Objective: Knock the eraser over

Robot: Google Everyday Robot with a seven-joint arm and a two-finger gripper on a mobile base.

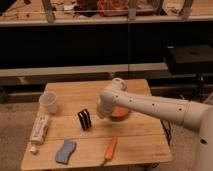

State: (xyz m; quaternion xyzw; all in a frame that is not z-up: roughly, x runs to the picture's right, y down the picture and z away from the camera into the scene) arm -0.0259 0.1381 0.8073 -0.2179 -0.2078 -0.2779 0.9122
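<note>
One cup [48,103] left of eraser [84,119], contents unclear; one orange bowl [121,113] right of it. Gripper [102,113] clenched, just beside eraser.

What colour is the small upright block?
The eraser is black with a pale stripe, camera view; the shut gripper hangs beside it.
</note>
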